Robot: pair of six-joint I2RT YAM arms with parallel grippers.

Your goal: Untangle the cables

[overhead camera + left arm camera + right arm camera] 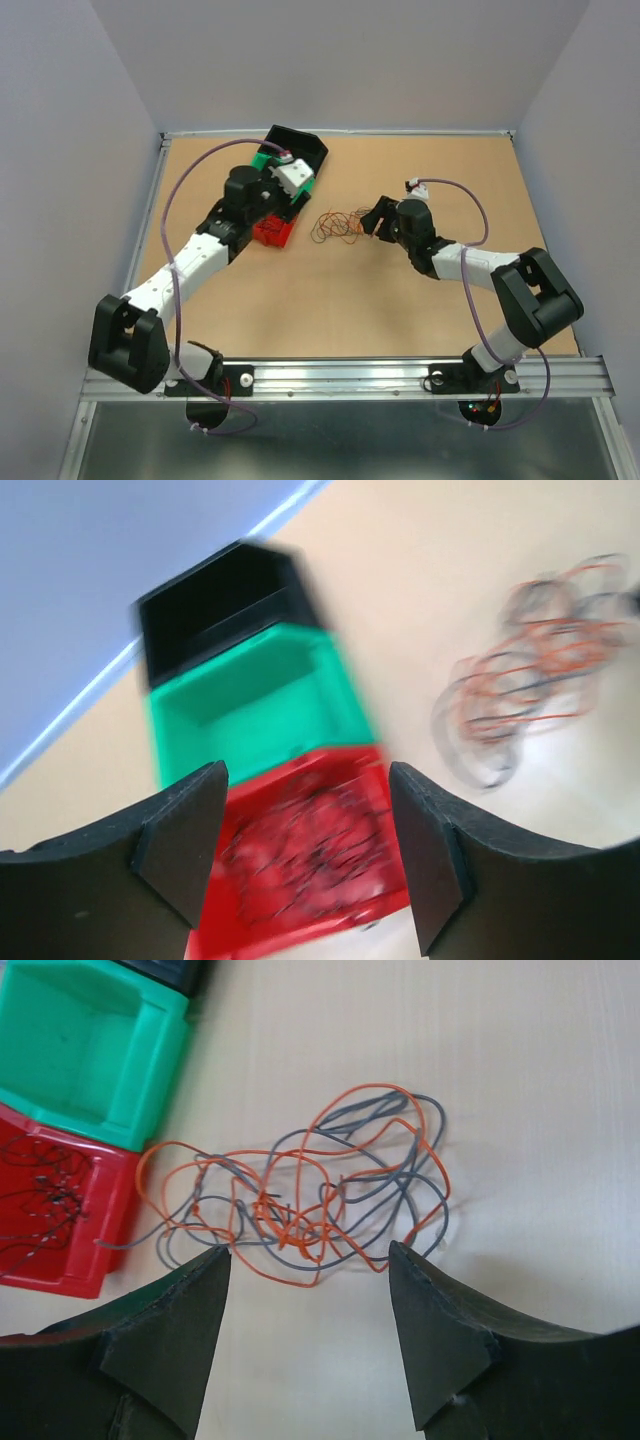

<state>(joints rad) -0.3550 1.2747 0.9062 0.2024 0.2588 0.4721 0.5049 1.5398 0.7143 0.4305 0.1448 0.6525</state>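
The cables (337,225) are a small tangle of orange and grey strands on the table's middle. In the right wrist view the cables (300,1195) lie just beyond my open fingertips. My right gripper (372,222) is open and empty right beside the clump. My left gripper (272,212) is open and empty above the red bin (272,232). In the blurred left wrist view the red bin (310,870) holds thin dark strands, and the cables (530,670) lie at the right.
A green bin (268,162) and a black bin (300,148) stand behind the red bin in a row. In the right wrist view the green bin (90,1045) and the red bin (50,1210) are at the left.
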